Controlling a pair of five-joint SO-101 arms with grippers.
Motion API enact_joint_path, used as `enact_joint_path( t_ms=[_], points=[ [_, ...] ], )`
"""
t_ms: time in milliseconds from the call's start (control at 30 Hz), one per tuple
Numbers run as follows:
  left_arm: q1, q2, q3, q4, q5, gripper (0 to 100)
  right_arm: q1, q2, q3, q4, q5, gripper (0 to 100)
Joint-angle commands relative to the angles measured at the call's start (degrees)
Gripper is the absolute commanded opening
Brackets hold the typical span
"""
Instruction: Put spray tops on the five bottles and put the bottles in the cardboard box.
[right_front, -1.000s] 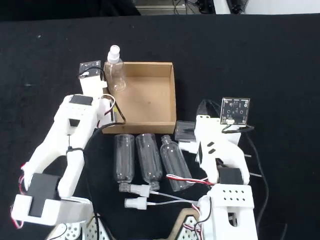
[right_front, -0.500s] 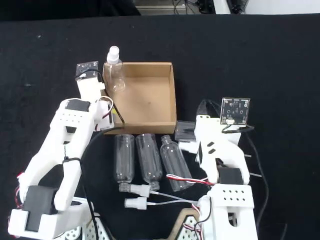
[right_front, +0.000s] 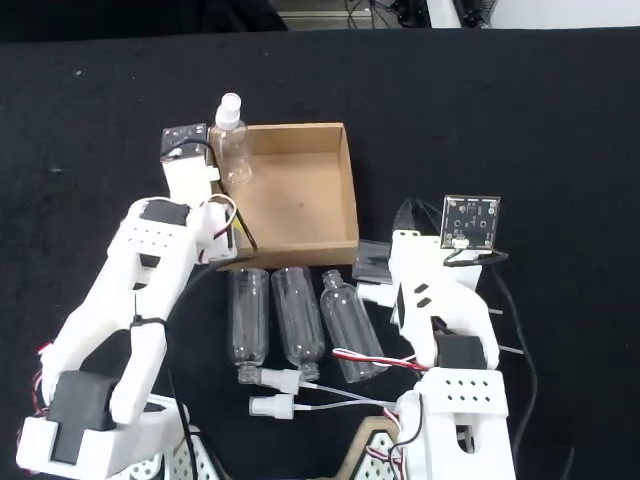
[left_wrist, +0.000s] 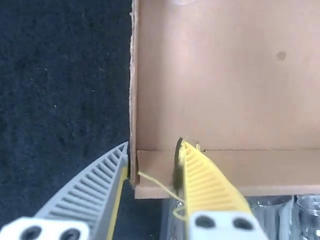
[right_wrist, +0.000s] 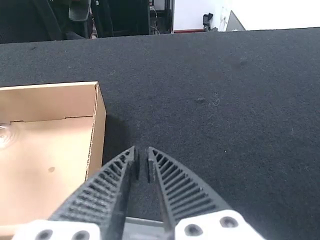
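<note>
Left gripper (left_wrist: 152, 150) part shut, holding the near left corner of the cardboard box (right_front: 300, 205). A capped bottle (right_front: 230, 140) stands inside its far left corner. Three uncapped bottles (right_front: 295, 320) lie along the box's front, two spray tops (right_front: 275, 380) at their necks. Right gripper (right_wrist: 141, 152) closed, empty, just off the box's near right corner; bare table (right_front: 540, 130) beyond.

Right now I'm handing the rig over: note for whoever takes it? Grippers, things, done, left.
Left gripper: part shut, holding the near left corner of the brown cardboard box.
Right gripper: shut, empty, by the box's near right corner.
Done: one clear plastic bottle with white spray top stands in the box's far left corner.
Left: three clear uncapped bottles lie on the black table before the box, two loose white spray tops by their necks. Cap and box them.
</note>
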Motion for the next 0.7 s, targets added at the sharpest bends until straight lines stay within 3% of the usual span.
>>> enact_joint_path(
  t_ms=[0, 167, 400, 667],
  points=[
    [-3.9, -3.0, -2.5, 0.3, 0.4, 13, 0.3, -1.3, -0.5, -1.3, 0.0, 1.5],
    [-5.5, -3.1, -8.8, 2.5, 0.4, 14, 0.3, -1.3, -0.4, -1.3, 0.0, 1.5],
    [-6.4, -2.9, -23.4, 17.0, 0.4, 14, 0.3, -1.3, -0.4, -1.3, 0.0, 1.5],
    [-11.2, -3.0, -25.5, 30.8, -0.5, 14, 0.2, -1.3, -0.3, -1.3, -0.1, 1.5]
  ],
)
